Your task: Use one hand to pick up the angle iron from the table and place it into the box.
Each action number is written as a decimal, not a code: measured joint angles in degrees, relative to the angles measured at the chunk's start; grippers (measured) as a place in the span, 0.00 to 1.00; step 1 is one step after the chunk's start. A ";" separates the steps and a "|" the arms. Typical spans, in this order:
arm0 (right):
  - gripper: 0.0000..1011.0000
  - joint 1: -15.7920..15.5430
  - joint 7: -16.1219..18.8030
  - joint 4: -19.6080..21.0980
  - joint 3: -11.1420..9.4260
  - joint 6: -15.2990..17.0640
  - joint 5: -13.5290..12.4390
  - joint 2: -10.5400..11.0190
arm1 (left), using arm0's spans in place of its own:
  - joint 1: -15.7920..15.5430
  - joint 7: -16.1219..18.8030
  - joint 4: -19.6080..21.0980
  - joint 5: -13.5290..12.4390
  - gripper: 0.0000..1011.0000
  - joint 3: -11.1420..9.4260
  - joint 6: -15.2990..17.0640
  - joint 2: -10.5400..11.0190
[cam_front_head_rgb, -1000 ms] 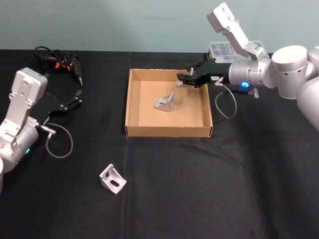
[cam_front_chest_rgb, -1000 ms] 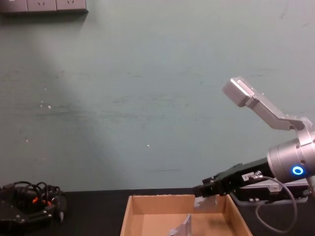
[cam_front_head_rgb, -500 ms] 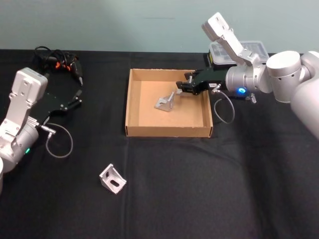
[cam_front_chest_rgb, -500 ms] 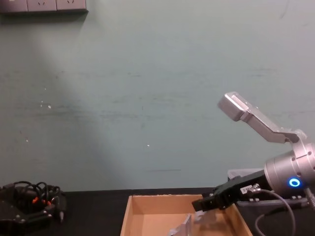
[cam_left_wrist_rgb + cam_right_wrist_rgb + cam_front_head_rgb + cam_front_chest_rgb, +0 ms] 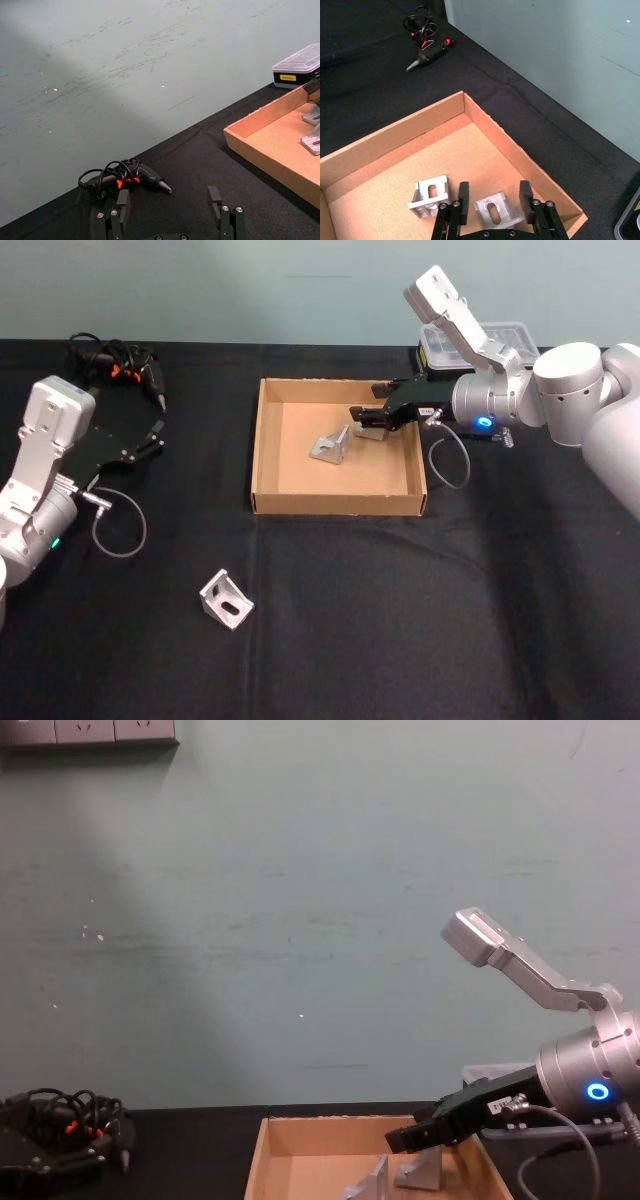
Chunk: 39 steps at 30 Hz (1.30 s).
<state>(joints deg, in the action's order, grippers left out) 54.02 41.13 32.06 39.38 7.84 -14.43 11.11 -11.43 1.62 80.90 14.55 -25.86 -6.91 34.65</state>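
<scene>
The right hand (image 5: 362,420) hangs wide open and empty over an iron (image 5: 372,431) lying far right in the box (image 5: 338,505), so this drop looks done, and next it must lift out and reach the 1 near-left iron (image 5: 226,599) on the table (image 5: 450,620), with the left hand (image 5: 155,436) parked far left.

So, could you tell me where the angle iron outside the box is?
In the head view, that angle iron lies on the table toward the robot's left, in front of the box and apart from it; the right tool is over the box.
</scene>
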 joint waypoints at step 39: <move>0.99 -7.04 0.51 14.10 -5.15 -1.23 -2.16 4.91 | 0.00 0.00 0.00 0.00 1.00 0.00 0.00 0.00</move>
<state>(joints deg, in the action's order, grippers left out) 46.99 41.64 46.16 34.23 6.61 -16.59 16.02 -11.43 1.62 80.90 14.55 -25.86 -6.91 34.65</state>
